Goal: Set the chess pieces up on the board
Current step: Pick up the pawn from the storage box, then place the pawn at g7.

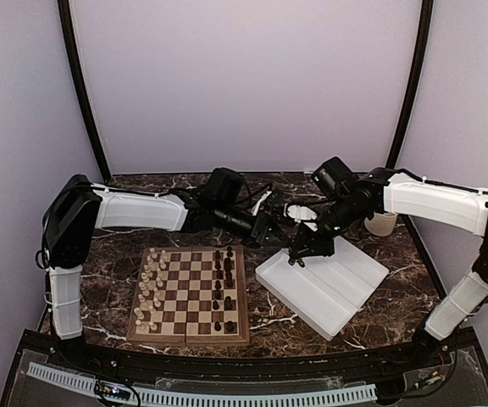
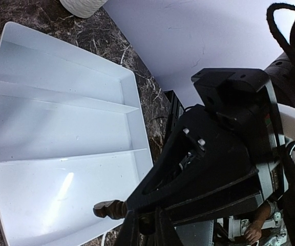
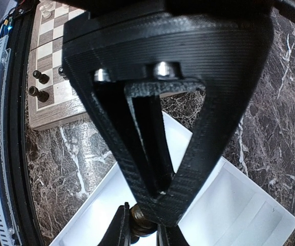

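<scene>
A dark chess piece [image 2: 106, 209] is held in the air above the left part of the white tray [image 1: 337, 288]. My right gripper [image 1: 295, 257] is shut on it; the right wrist view shows it [image 3: 140, 223] pinched between my own jaws [image 3: 141, 228]. My left gripper [image 1: 271, 233] meets it tip to tip. Its jaws [image 2: 148, 230] stand close together round a dark lump at the same piece. The board [image 1: 189, 338] lies front left, with cream pieces [image 1: 149, 288] down its left side and dark pieces [image 1: 225, 280] down its right.
The tray [image 2: 60, 128] has three bare compartments. A white mug [image 1: 381, 224] stands behind it at the back right. The board's corner [image 3: 50, 110] with two dark pieces [image 3: 39, 84] shows left of the tray. Cables hang near both wrists.
</scene>
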Motion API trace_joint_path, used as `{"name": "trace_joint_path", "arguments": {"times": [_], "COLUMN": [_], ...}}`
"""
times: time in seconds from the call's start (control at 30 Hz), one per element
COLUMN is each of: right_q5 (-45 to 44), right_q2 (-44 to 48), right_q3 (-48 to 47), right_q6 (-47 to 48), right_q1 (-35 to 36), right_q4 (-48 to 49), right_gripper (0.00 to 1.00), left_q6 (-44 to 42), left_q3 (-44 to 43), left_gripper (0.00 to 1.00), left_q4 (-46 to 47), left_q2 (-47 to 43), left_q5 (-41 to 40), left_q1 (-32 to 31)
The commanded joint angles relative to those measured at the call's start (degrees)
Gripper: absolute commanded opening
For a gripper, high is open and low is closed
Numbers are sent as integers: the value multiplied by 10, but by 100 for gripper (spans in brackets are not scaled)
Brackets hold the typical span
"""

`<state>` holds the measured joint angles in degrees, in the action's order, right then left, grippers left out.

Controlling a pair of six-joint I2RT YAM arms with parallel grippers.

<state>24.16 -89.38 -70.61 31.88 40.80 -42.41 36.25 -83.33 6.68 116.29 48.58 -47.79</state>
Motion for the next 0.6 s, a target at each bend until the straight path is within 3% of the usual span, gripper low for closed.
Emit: {"name": "trace_joint_path", "arguments": {"times": [0.0, 0.2, 0.57], "right_q5": [5, 4, -1], "right_q2": [6, 19, 7], "right_q3": [11, 51, 62], "right_q6": [1, 1, 0], "right_q1": [-9, -21, -24], "right_q4": [0, 8, 17], "right_gripper": [8, 8, 8], "left_q6": [-29, -70, -192], "left_q3": [23, 104, 279], "left_gripper": [6, 4, 4], "left_q4": [10, -25, -191], "left_q2": [-62, -172, -402], "left_q5": [-29, -102, -299], "left_q1": [0, 12, -13]}}
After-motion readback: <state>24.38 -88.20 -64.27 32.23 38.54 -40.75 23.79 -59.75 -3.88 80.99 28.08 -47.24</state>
